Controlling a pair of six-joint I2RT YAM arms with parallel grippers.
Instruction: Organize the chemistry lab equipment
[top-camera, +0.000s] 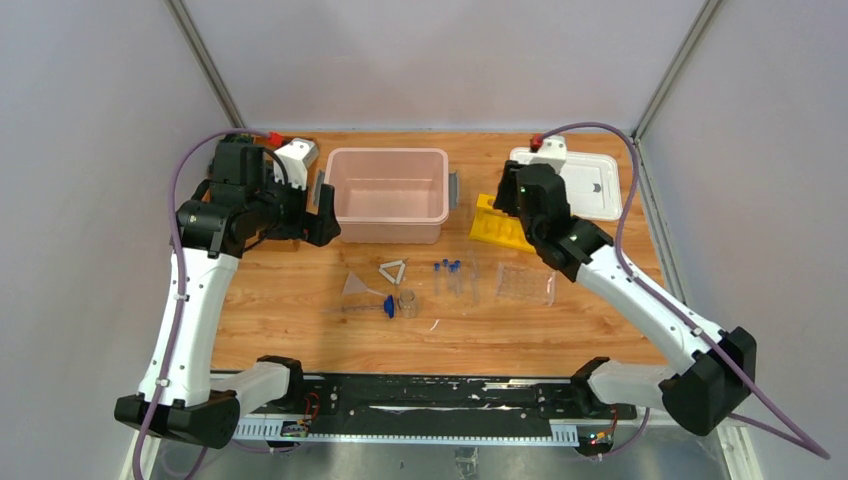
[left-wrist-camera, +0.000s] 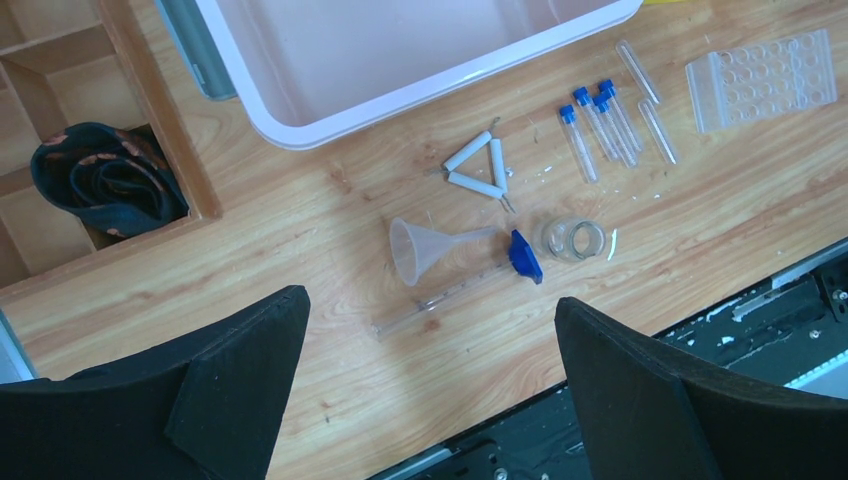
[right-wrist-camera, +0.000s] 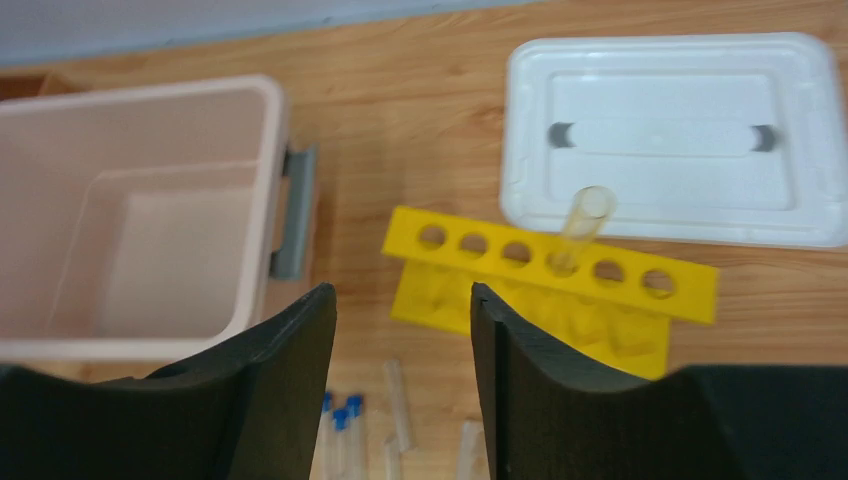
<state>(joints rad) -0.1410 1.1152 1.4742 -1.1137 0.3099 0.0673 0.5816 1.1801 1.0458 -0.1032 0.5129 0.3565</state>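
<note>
1. The pink bin (top-camera: 388, 195) stands open, probably to receive loose pieces.
2. The left gripper (left-wrist-camera: 428, 300) hangs at the bin's left end, jaws wide and empty. It looks down on the pieces in front of the bin.
3. The right gripper (right-wrist-camera: 400, 300) hangs just right of the bin, jaws parted with nothing between them.
4. The yellow holed rack (right-wrist-camera: 550, 275) sits right of the bin. One clear glass tube (right-wrist-camera: 583, 225) leans in a hole, so the rack seems meant for tubes.
5. The clear vial tray (left-wrist-camera: 765, 78) lies in front of the yellow rack, its wells apparently unfilled.
6. The clear funnel (left-wrist-camera: 425, 248) lies on its side in front of the bin.
7. The blue-capped vials (left-wrist-camera: 600, 120), pale triangle (left-wrist-camera: 480, 168) and tiny beaker (left-wrist-camera: 575, 240) are loose there too, not yet sorted.
</note>
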